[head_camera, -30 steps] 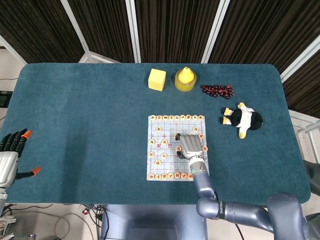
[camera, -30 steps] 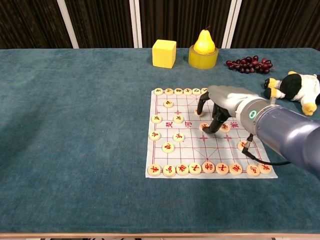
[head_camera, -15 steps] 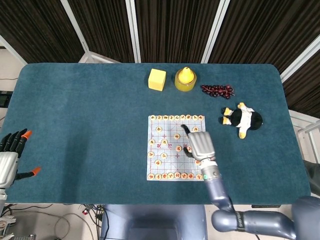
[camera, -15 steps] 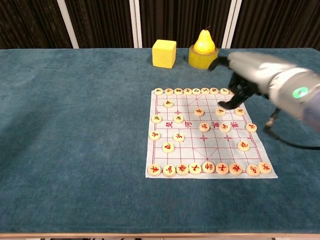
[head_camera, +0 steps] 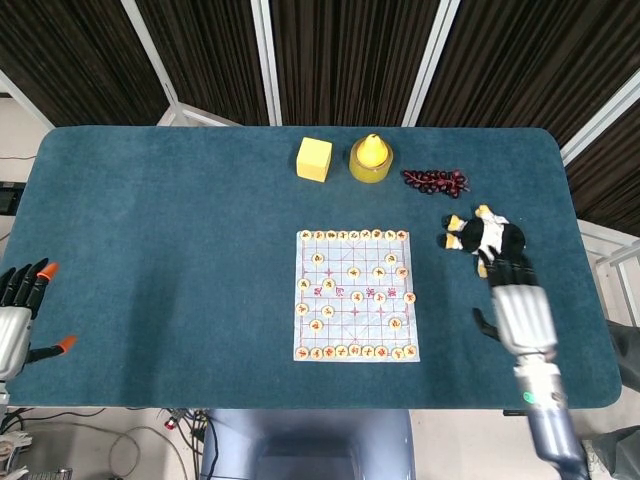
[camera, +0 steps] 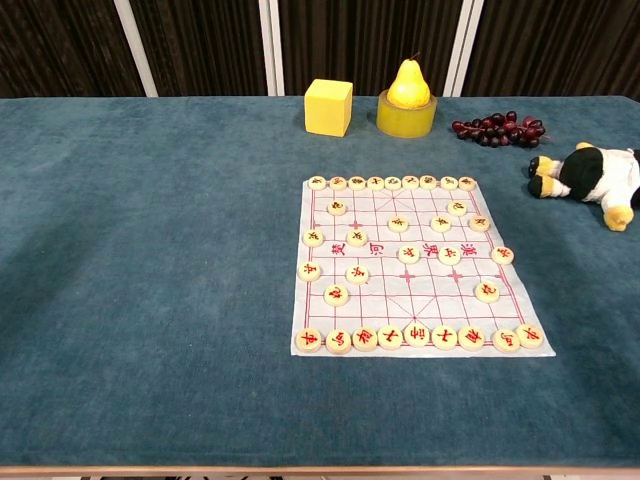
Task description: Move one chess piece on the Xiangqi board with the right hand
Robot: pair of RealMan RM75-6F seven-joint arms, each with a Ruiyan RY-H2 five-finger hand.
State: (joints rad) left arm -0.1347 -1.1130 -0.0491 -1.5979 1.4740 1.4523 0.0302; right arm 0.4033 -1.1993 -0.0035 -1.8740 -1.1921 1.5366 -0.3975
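The Xiangqi board [head_camera: 355, 320] [camera: 385, 277] is a white sheet with a red grid lying at the table's middle front. Several round pale pieces [camera: 398, 224] with red or dark characters sit on it, in rows along its near and far edges and scattered between. My right hand [head_camera: 521, 311] hangs over bare cloth to the right of the board, well apart from it, fingers extended and holding nothing; the chest view does not show it. My left hand [head_camera: 14, 320] stays at the far left table edge, fingers spread and empty.
A yellow cube [head_camera: 313, 158] [camera: 328, 106], a pear on a yellow ring [head_camera: 371, 156] [camera: 407, 96] and dark grapes [head_camera: 436, 180] [camera: 498, 130] line the back. A black-and-white plush toy [head_camera: 484, 237] [camera: 590, 180] lies just beyond my right hand.
My right hand has lifted off the board and drawn back to the right, leaving the chest view. A piece near the board's centre now sits where the hand was. The left hand barely moved.
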